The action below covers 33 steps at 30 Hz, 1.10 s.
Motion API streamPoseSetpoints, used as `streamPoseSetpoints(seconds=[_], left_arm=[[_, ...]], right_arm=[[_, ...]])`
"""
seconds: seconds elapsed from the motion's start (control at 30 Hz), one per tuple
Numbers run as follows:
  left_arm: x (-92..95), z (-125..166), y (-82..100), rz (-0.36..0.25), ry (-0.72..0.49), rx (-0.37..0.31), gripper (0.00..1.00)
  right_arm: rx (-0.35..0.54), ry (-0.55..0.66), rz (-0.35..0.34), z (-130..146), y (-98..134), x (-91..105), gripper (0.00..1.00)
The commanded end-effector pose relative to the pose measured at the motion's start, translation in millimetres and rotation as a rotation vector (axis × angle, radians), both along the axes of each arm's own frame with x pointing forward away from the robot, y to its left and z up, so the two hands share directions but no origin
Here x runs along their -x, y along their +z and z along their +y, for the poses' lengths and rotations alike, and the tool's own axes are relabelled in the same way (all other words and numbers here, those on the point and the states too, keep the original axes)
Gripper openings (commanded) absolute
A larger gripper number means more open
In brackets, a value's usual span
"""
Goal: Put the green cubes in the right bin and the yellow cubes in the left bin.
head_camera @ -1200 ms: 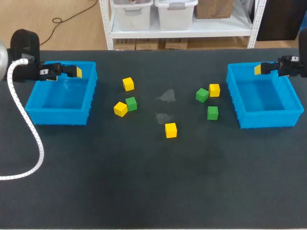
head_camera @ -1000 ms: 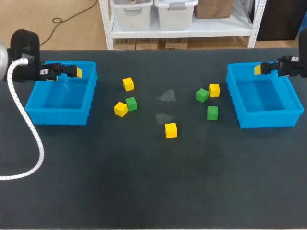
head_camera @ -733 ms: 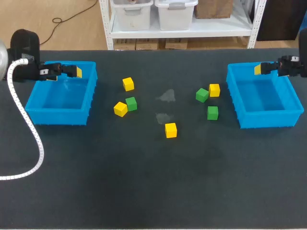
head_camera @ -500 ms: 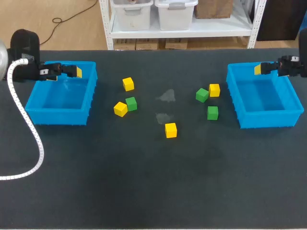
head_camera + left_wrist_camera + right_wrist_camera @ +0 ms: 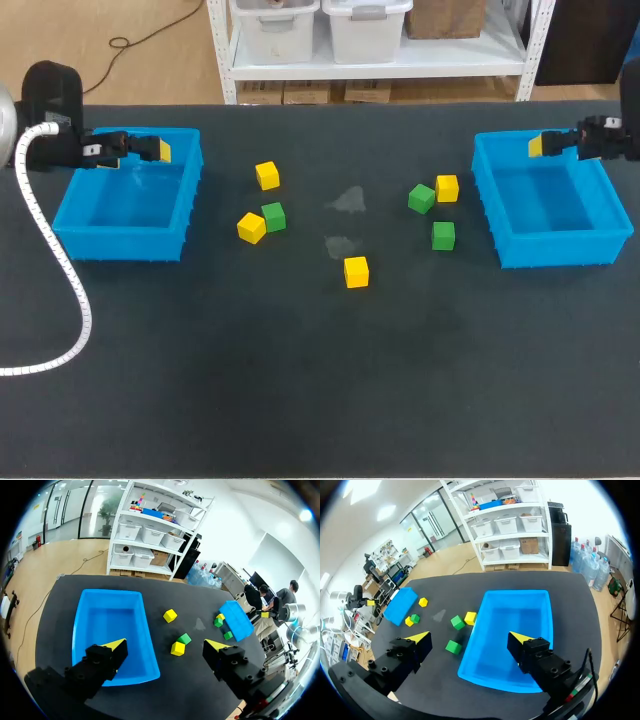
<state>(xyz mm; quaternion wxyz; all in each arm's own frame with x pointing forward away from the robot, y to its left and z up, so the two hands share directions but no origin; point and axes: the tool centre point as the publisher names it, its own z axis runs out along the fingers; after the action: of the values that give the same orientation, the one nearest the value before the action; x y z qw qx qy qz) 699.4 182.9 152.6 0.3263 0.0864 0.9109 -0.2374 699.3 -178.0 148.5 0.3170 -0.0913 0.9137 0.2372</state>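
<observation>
Dark mat covered the table [image 5: 300, 400]. On it you had two blue bins: the left bin [image 5: 120, 247] at the far left and the right bin [image 5: 560, 252] at the far right.

The left gripper [image 5: 166, 645] hung over the far wall of the left bin. Its fingers stood wide apart and held nothing. The right gripper [image 5: 469, 638] hung over the far wall of the right bin, spread equally wide, also holding nothing.

Seven cubes lay on the mat between the bins, well apart from both grippers:
- The far yellow cube [image 5: 267, 175] sat alone, left of centre.
- The left yellow cube [image 5: 251, 227] touched the left green cube [image 5: 273, 216].
- The middle yellow cube [image 5: 356, 271] lay nearest you.
- The right yellow cube [image 5: 447, 188] sat just beside the upper green cube [image 5: 421, 198].
- The lower green cube [image 5: 443, 235] lay near that pair, on its near side.
</observation>
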Motion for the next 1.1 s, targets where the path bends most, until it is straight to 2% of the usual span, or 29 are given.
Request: streamPoseSetpoints(seconds=[0.03,0.1,0.17,0.2,0.3,0.37,0.4,0.43,0.53,0.7,0.77,1.1], left_arm=[[0.2,2,-1.8,-0.007,-0.006,0.009,1.0],[0.2,2,-1.8,-0.007,-0.006,0.009,1.0],[0.2,2,-1.8,-0.007,-0.006,0.009,1.0],[0.2,2,-1.8,-0.007,-0.006,0.009,1.0],[0.2,2,-1.8,-0.007,-0.006,0.009,1.0],[0.2,2,-1.8,-0.007,-0.006,0.009,1.0],[0.2,2,-1.8,-0.007,-0.006,0.009,1.0],[0.2,2,-1.8,-0.007,-0.006,0.009,1.0],[0.2,2,-1.8,-0.007,-0.006,0.009,1.0],[0.2,2,-1.8,-0.007,-0.006,0.009,1.0],[0.2,2,-1.8,-0.007,-0.006,0.009,1.0],[0.2,2,-1.8,-0.007,-0.006,0.009,1.0]], right_arm=[[0.112,-0.015,0.089,15,20,-8.6,1.0],[0.151,-0.01,0.138,22,23,-11.9,1.0],[0.163,-0.003,0.156,29,24,-14.9,1.0],[0.182,-0.006,0.201,35,24,-17.8,1.0],[0.225,0.009,0.276,52,23,-23.4,1.0],[0.319,-0.005,0.362,63,18,-27.3,1.0],[0.321,0.007,0.367,69,16,-28.4,1.0],[0.336,0.016,0.41,75,13,-28.9,1.0],[0.39,0.017,0.467,88,3,-30.0,1.0],[0.471,0.031,0.551,109,-21,-27.7,1.0],[0.475,0.04,0.579,116,-32,-25.0,1.0],[0.482,0.045,0.632,134,-66,-14.7,1.0]])
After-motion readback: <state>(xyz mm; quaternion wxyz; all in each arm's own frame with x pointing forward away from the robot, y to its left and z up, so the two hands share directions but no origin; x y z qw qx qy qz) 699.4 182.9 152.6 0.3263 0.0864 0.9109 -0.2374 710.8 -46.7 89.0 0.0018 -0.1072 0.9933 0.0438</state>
